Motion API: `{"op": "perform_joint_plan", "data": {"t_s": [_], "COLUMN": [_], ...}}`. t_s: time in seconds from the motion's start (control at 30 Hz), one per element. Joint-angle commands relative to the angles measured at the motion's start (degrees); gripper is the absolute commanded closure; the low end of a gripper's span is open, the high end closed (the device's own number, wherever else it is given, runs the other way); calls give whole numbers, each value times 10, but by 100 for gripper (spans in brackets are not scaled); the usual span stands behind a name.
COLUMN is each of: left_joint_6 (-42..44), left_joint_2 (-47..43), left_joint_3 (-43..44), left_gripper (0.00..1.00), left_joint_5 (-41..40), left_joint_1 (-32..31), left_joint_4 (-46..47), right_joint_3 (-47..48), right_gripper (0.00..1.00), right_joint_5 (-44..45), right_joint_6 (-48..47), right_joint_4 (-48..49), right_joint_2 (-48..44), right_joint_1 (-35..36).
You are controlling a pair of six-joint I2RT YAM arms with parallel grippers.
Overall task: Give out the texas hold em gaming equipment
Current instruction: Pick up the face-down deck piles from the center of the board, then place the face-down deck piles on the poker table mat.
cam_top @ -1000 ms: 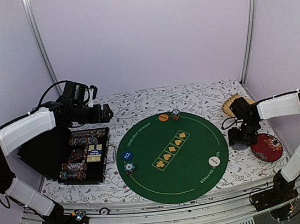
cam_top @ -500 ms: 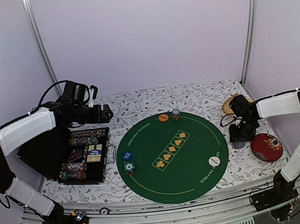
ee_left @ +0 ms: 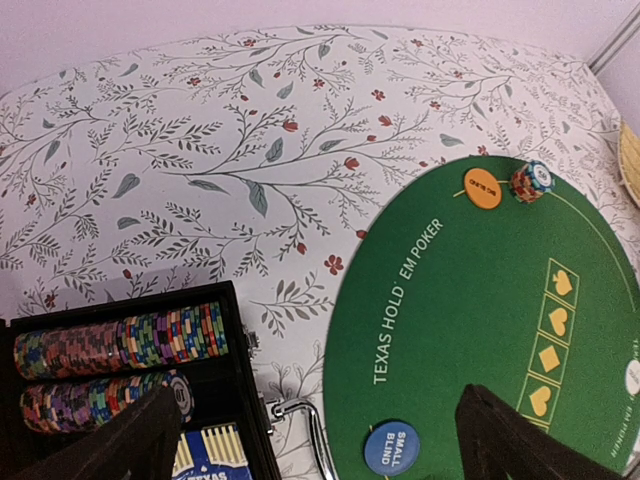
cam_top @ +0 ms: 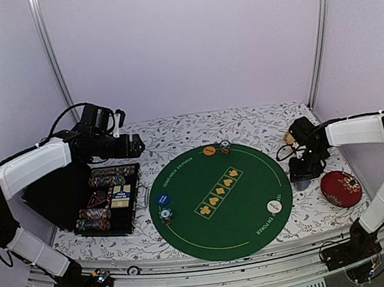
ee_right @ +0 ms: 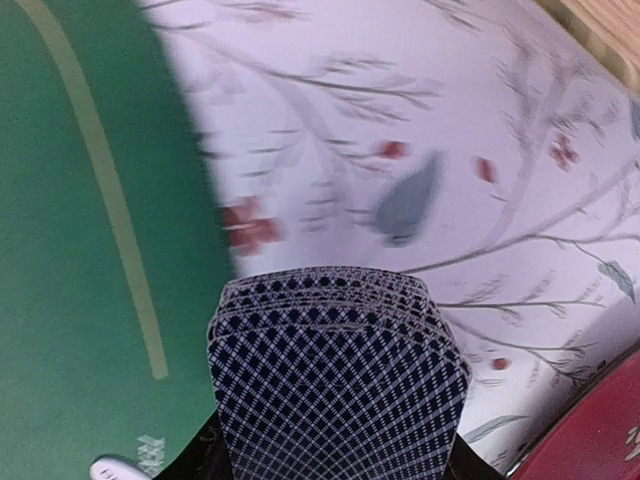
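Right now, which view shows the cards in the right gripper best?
The right wrist view: the card stack is close, its checked backs clear. The top view shows only the right gripper, too small to make out cards. The left wrist view misses them.

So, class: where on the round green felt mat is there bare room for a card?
Bare: the round green felt mat, near part, bordered by the yellow suit-symbol row and the white disc. Crowded: the left rim, by the blue disc and striped chip stack; the far rim, by the orange disc.
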Motion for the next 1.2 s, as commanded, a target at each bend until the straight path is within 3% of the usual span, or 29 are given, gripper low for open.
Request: {"op": "perform_joint_plan", "data": {"t_s": [0.0, 0.43, 0.67, 0.73, 0.83, 0.93, 0.97, 1.17], "left_joint_6": [3, -1, -1, -3, -3, -6, -6, -12], "left_joint_2": [5, -9, -17, -21, -28, -34, -36, -37], "left_joint_3": [6, -3, -12, -16, -22, -27, -28, -31], "left_gripper": [2, 2, 2, 2, 2, 2, 2, 2], "left_joint_5": [3, -1, -8, -9, -9, -12, -12, -5], "left_joint_1": [-1, 0, 0, 0, 0, 0, -1, 0], "left_joint_4": [6, 3, -2, -2, -2, -2, -2, -3], "right_joint_3": [58, 177, 226, 235, 233, 218, 214, 189], "right_gripper": [62, 63, 60, 54, 36, 14, 1, 1], "right_joint_5": [-41, -135, -119, -107, -98, -91, -90, -73], "right_joint_6": [-46, -128, -147, -147, -142, -133, -128, -105], "right_joint_4": [-30, -7, -26, -38, -43, -35, -33, -16], "right_joint_2": [-10, 133, 209, 224, 227, 213, 208, 177], "right_joint_1": [72, 370, 445, 451, 452, 452, 452, 458]}}
